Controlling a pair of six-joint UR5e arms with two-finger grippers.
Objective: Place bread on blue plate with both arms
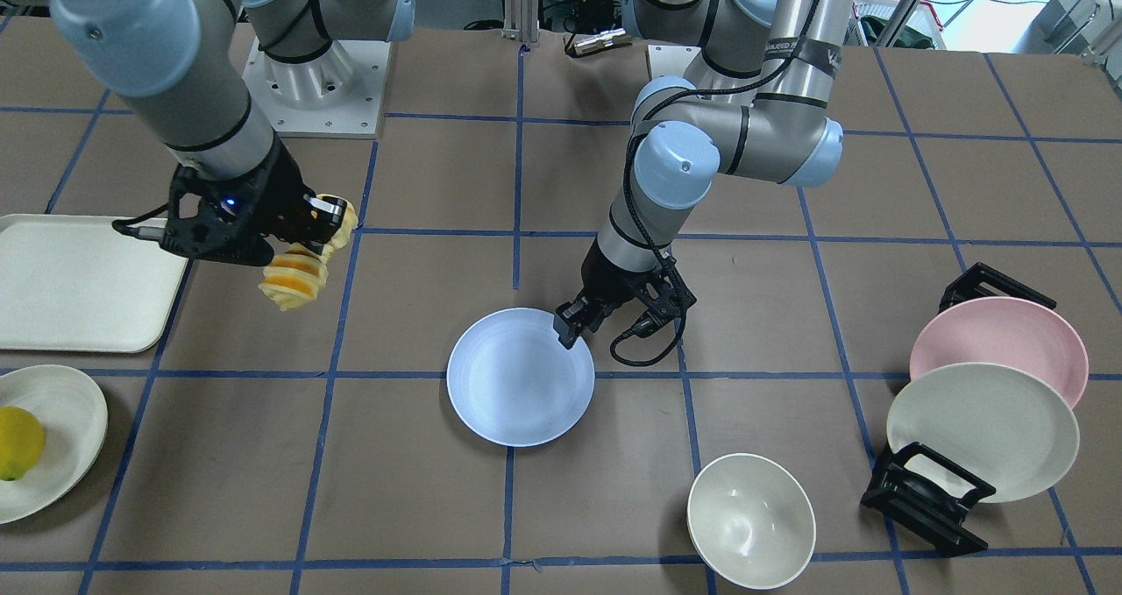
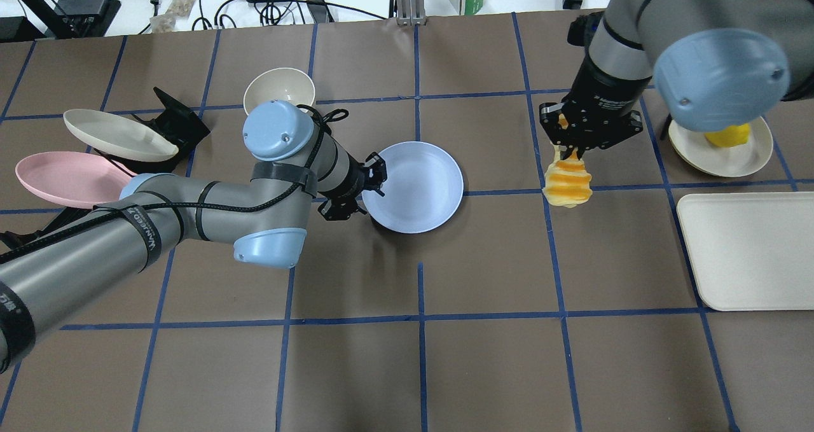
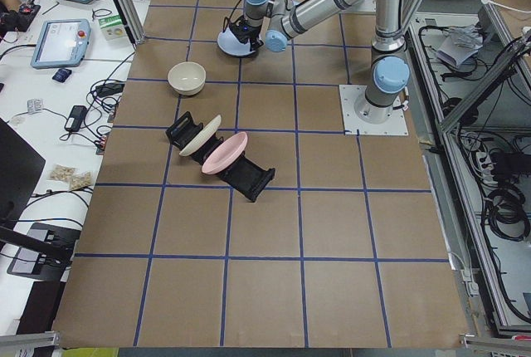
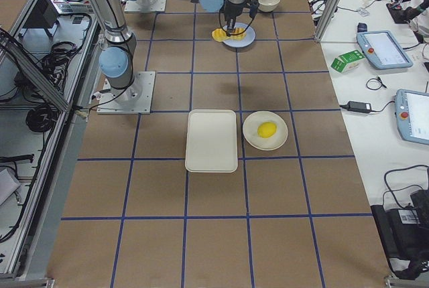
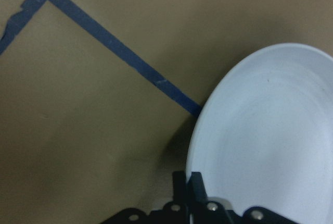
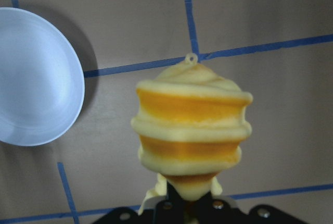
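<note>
The blue plate (image 1: 517, 385) lies near the table's middle and also shows in the overhead view (image 2: 416, 187). My left gripper (image 1: 568, 325) is opening at its rim on the robot's side; the left wrist view shows the fingers (image 5: 193, 182) at the plate's edge (image 5: 270, 146). My right gripper (image 1: 320, 227) is shut on one end of the bread (image 1: 298, 278), which hangs down above the table, apart from the plate. The right wrist view shows the bread (image 6: 192, 125) below the gripper and the plate (image 6: 31, 83) off to one side.
A cream tray (image 1: 79, 279) and a cream plate (image 1: 61, 437) with a yellow fruit (image 1: 17, 442) lie beyond the right arm. A white bowl (image 1: 749, 520) stands at the front. A black rack holds a pink plate (image 1: 999, 336) and a cream plate (image 1: 982, 428).
</note>
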